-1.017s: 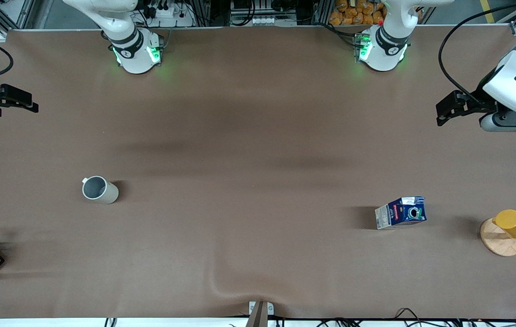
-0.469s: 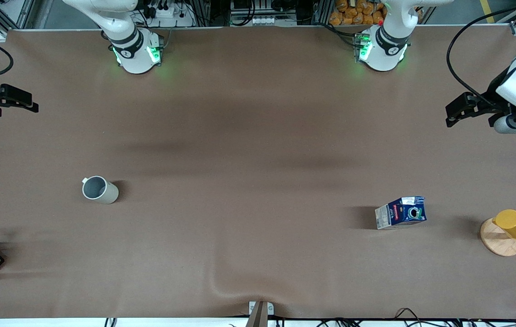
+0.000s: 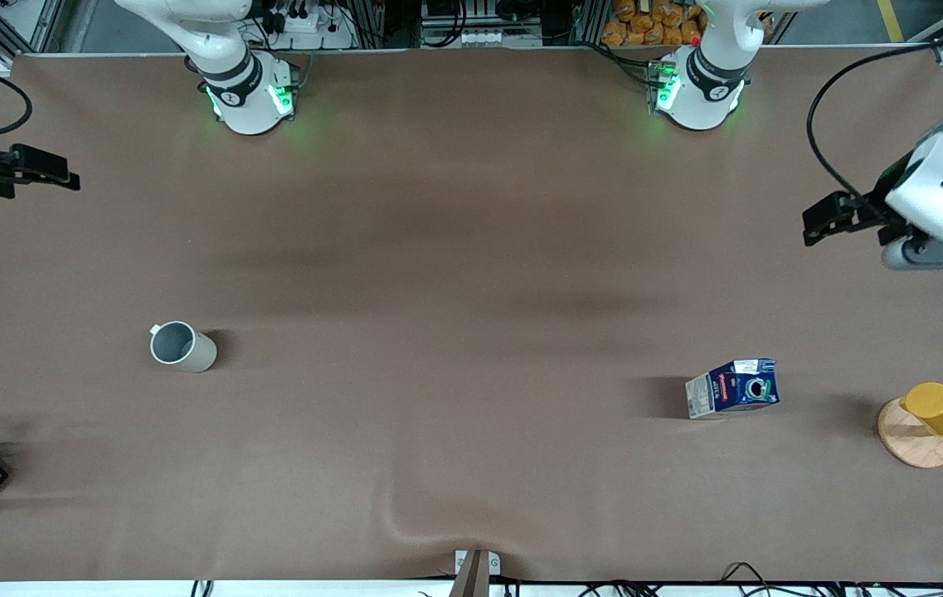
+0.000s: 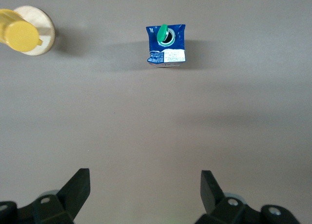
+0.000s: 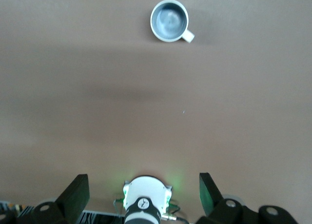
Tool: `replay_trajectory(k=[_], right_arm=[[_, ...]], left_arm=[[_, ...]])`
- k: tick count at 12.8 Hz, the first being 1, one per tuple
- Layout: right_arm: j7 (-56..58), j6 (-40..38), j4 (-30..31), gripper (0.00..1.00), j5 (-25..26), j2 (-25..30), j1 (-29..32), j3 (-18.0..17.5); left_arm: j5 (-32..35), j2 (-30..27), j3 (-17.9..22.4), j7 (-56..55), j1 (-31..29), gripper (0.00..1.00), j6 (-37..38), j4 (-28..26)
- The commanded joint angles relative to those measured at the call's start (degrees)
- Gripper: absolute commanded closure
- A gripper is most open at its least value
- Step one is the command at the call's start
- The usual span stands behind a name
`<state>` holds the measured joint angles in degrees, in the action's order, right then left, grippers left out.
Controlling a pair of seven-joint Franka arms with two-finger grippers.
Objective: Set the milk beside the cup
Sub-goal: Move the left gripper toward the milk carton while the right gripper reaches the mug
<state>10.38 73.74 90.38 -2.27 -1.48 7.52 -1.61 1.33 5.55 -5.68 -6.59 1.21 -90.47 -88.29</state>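
Front view: small dark-blue gable-top milk carton (image 3: 733, 389) stands on brown worktop (image 3: 471, 249) toward left arm's end, well apart from pale grey cylindrical cup (image 3: 180, 346) toward right arm's end. Yellow cup (image 3: 940, 409) hanging on round-based wooden mug stand near milk. Left end effector (image 3: 821, 219) over worktop edge; right end effector (image 3: 44, 176) likewise.

Left wrist view: left end effector (image 4: 144, 190) fingers spread apart, milk carton (image 4: 166, 45) below.

Right wrist view: right end effector (image 5: 143, 192) fingers apart, cup (image 5: 169, 21) upright.

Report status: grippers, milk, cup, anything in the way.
Left gripper open, empty, over bare table at its own end. Right gripper open, empty, at its own end. Milk upright, untouched, far from cup. Nothing between them.
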Motion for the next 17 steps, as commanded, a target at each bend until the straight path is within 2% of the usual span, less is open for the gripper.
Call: replay_trajectory(k=[1,3,7,10,13,16,17], right_arm=[[1.0,-0.3,-1.6,0.00,-0.5,-3.3,1.2,-0.3],[0.9,-0.9,-2.7,0.00,-0.7,-6.5,0.6,-0.4],[0.9,-0.3,-5.3,0.00,-1.0,-9.1,0.7,-0.6],[3.8,-0.3,-4.4,0.00,-0.7,-9.8,-0.7,-0.6],[7.9,8.0,-4.4,0.00,-0.8,-16.9,1.0,-0.6],[13.6,16.3,-4.2,0.00,-0.3,-24.1,0.6,-0.5],[14.4,17.7,-4.2,0.00,-0.1,-25.7,0.1,-0.5]], left_arm=[[1.0,4.6,-0.1,0.8,0.1,0.00,-2.8,1.7],[1.0,7.4,-0.2,0.9,-0.1,0.00,-6.2,1.6],[0.8,11.6,-0.1,1.1,-0.2,0.00,-11.9,1.5],[0.9,14.3,-0.1,1.0,-0.2,0.00,-14.8,1.7],[0.8,17.6,-0.1,0.5,-0.1,0.00,-16.7,1.8],[0.4,23.2,-0.1,0.7,-0.9,0.00,-17.0,7.8],[0.5,23.7,-0.1,0.9,-1.0,0.00,-17.1,7.9]])
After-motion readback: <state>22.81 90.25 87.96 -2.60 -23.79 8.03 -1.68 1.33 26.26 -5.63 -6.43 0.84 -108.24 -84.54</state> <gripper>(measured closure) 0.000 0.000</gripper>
